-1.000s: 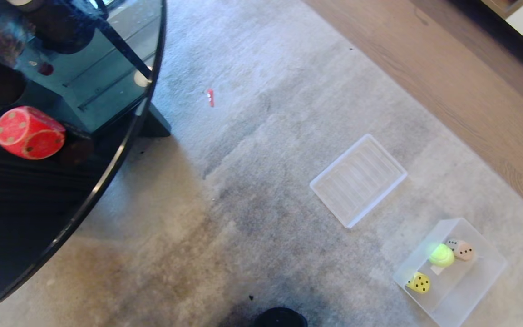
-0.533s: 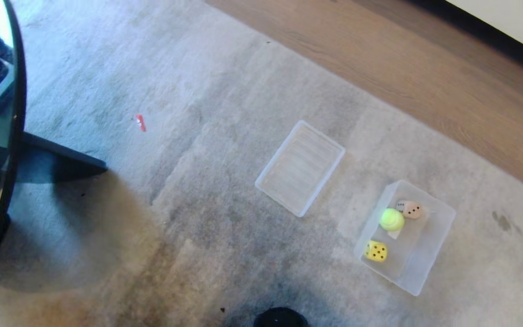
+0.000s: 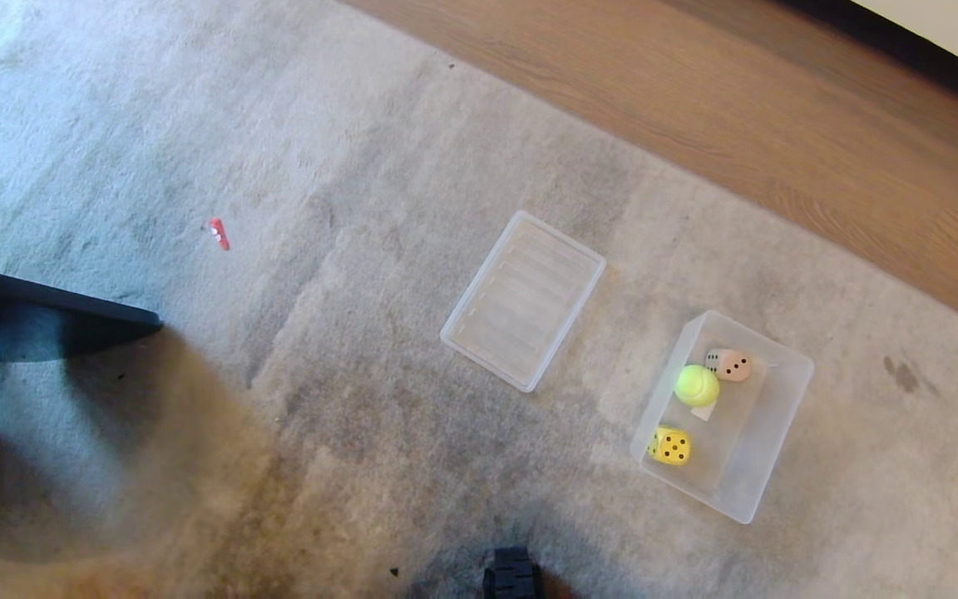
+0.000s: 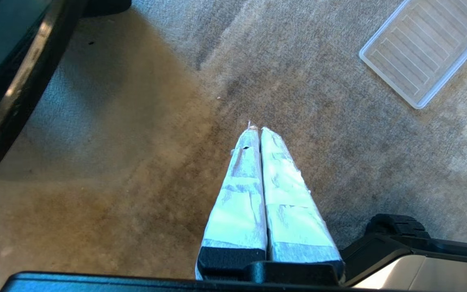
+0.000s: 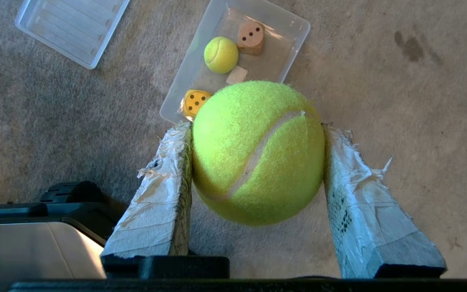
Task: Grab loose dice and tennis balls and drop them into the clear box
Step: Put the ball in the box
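Tennis balls are split between two places: one (image 5: 258, 152) is clamped between the two taped fingers (image 5: 156, 194) of the right claw (image 5: 258, 134), carried above the carpet (image 3: 346, 374), while the other (image 3: 697, 385) already lies inside the clear box (image 3: 787, 391). The fingers press against opposite sides of the held ball, spread just to its width, a grip that looks secure enough for transport. In the right wrist view the box sits ahead of the claw rather than directly beneath it, so the ball appears to be on its way to the drop and not yet over the opening.

Beside the boxed ball rest a tan die (image 3: 730, 364) near the far wall and a yellow die (image 3: 670, 446) toward the near end, apart from each other. A flat ridged lid (image 3: 523, 299) lies on the carpet just beside the box, leaving the bin open from above.

The left claw (image 4: 256, 129) hangs idle over bare carpet, its taped fingers pressed together and holding nothing. A small red scrap (image 3: 218, 233) lies well apart to the left, near a dark furniture leg (image 3: 55, 304). No green or red die is in sight.
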You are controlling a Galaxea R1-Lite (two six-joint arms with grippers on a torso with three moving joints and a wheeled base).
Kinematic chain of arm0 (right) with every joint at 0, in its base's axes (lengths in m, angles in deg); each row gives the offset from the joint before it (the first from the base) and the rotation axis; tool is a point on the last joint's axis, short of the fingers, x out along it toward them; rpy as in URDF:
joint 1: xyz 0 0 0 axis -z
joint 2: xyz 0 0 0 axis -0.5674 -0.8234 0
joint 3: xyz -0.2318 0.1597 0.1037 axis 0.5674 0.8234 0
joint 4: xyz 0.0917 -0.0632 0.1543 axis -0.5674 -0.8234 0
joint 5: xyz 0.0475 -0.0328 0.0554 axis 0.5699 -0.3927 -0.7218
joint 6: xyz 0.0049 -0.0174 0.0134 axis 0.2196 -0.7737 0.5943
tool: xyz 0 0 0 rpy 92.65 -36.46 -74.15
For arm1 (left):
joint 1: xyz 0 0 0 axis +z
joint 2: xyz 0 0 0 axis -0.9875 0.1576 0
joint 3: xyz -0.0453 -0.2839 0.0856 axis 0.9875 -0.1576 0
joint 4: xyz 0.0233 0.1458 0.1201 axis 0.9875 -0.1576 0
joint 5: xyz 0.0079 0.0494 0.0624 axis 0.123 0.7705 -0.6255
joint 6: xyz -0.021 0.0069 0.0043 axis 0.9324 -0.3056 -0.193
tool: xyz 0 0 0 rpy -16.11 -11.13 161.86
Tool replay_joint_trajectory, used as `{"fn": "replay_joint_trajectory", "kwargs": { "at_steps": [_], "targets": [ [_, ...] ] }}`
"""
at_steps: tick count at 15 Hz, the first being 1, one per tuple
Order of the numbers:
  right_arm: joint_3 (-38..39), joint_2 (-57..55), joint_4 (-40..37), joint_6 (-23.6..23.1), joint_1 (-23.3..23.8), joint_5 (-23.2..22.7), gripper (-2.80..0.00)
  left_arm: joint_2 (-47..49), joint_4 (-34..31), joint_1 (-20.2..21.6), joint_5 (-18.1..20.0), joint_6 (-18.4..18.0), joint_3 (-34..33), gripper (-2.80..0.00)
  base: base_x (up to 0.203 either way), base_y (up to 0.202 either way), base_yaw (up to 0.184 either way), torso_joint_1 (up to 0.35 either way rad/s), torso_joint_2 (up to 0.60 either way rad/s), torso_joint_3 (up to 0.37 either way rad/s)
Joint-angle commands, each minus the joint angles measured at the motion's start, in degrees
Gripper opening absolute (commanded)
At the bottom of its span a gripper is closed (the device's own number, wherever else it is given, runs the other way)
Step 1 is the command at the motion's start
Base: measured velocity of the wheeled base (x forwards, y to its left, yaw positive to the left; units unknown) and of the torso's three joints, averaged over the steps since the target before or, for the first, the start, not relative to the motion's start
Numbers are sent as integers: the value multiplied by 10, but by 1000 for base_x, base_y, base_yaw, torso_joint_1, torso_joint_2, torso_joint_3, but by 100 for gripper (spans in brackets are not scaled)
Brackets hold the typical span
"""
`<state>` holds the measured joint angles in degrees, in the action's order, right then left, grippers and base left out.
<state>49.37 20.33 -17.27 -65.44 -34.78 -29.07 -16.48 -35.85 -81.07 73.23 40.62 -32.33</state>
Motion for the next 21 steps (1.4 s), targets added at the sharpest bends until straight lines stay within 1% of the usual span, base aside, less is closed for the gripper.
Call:
{"fn": "replay_joint_trajectory", "kwargs": {
  "at_steps": [1, 9, 11, 12, 15, 16, 17, 19, 20, 21],
  "targets": [
    [0, 0, 0, 0, 0, 0, -280, 0, 0, 0, -1, 3, 0, -280, 0, 0, 0, 2, 5, -178],
    [0, 0, 0, -3, -1, -4, -280, 0, 0, 0, -1, 3, 0, -280, 0, 0, 0, 3, 3, -200],
    [0, 0, -1, 0, 0, -3, -280, 0, 0, 0, 0, 3, 0, -280, 0, 0, 0, 1, 1, -76],
    [-2, -2, -4, 12, 6, 0, -280, 0, 0, 0, -1, 3, 0, -280, 0, 0, 0, 5, 0, -29],
    [-16, -8, -21, 15, 8, 11, -280, 0, 0, 0, -1, 3, 0, -280, 0, 0, 0, 0, 0, 0],
    [-38, -28, -29, 18, 8, 20, -280, 0, 0, 0, -1, 3, 0, -280, 0, 0, 0, 0, 0, 0],
    [-66, -67, -33, 33, 6, 25, -280, 0, 0, 0, -1, 3, 0, -280, 0, 0, 0, 0, 0, 0],
    [-131, -198, -37, 89, -1, 31, -280, 0, 0, 0, -1, 3, 0, -280, 0, 0, 0, 0, 0, 0],
    [-159, -275, -30, 114, -4, 33, -280, 0, 0, 0, -1, 3, 0, -280, 0, 0, 0, 0, 0, 0],
    [-180, -349, -7, 135, -6, 34, -280, 0, 0, 0, -1, 3, 0, -280, 0, 0, 0, 0, 0, 0]
  ]
}}
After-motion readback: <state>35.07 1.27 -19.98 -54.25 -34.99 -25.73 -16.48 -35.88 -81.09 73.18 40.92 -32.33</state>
